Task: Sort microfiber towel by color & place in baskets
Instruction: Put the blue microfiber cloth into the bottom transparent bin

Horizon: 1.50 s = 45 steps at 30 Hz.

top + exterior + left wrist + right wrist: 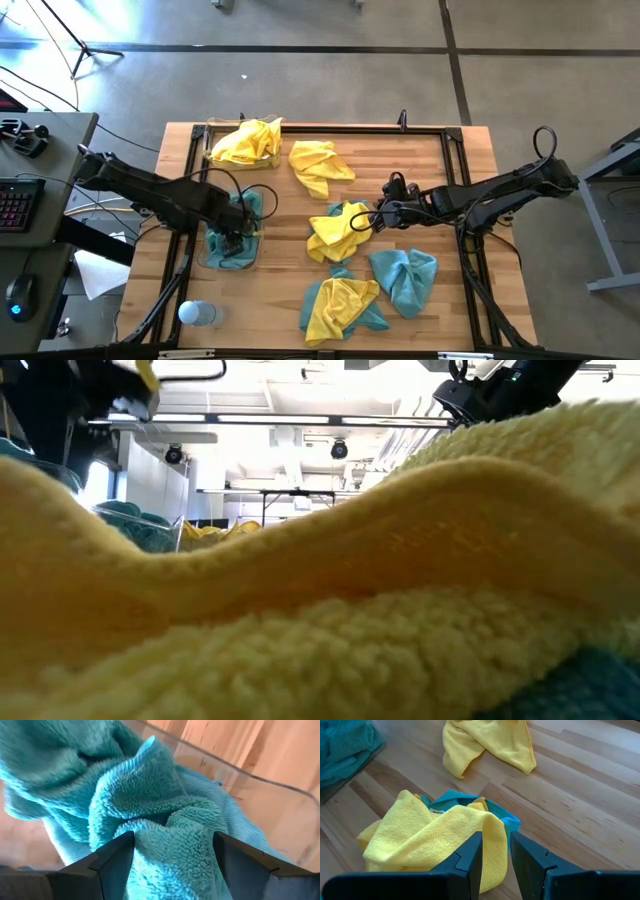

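Observation:
My left gripper point(238, 228) hangs open, pointing down, just over a teal microfiber towel point(150, 795) heaped in the near-left clear basket point(270, 782). A hump of that towel shows between its fingers. The far-left basket point(210, 135) holds yellow towels point(247, 142). At the table's middle, my right gripper point(372, 222) hangs partly open above a yellow towel point(420, 835) that lies crumpled over a teal one point(455, 797). My right gripper hovers over the yellow towel at its right-hand edge point(496, 832), with nothing between its two fingers. The fingers slant down from the table's right side. The towel lies slack on the wood and on the teal towel under it.
Loose towels lie around: a yellow one point(320, 165) at the far middle, a teal one point(405, 280) near right, and a yellow one over teal point(340, 305) at the near edge. A pale bottle point(197, 313) lies near left. A black frame point(450, 135) rims the table.

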Available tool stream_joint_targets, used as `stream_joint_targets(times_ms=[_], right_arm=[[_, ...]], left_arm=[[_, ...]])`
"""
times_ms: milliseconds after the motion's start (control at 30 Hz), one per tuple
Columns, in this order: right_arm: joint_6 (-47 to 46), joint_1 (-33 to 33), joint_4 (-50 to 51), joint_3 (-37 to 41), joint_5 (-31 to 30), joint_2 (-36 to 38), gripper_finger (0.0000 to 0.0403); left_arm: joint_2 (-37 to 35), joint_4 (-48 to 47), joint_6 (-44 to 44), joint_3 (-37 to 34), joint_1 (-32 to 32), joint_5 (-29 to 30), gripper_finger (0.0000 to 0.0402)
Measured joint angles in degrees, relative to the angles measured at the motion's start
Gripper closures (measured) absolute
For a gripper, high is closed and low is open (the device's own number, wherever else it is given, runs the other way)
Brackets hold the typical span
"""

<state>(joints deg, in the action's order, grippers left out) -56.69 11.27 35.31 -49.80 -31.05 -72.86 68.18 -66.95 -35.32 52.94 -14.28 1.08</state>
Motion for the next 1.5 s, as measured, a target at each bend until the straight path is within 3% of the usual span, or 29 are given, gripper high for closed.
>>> stream_joint_targets(times_ms=[233,533,800,1067,1233,1500], right_arm=[[-1.8,0.0,0.0,0.0,0.0,0.0,0.0309],[-1.8,0.0,0.0,0.0,1.9,0.0,0.0309],[-1.8,0.0,0.0,0.0,3.4,0.0,0.0309],[-1.8,0.0,0.0,0.0,2.5,0.0,0.0309],[-1.8,0.0,0.1,0.0,2.1,0.0,0.0309],[-2.8,0.0,0.0,0.0,2.2,0.0,0.0309]], left_arm=[[0.0,-4.7,3.0,5.2,0.0,2.4,0.0142],[0.0,-7.3,1.3,3.4,0.0,4.7,0.0142],[0.0,-0.8,7.2,-6.8,0.0,5.7,0.0142],[-0.1,7.6,6.5,-16.0,0.0,6.5,0.0142],[0.0,5.4,5.3,-14.2,0.0,6.5,0.0142],[0.0,-6.4,4.0,-3.7,0.0,9.7,0.0142]])
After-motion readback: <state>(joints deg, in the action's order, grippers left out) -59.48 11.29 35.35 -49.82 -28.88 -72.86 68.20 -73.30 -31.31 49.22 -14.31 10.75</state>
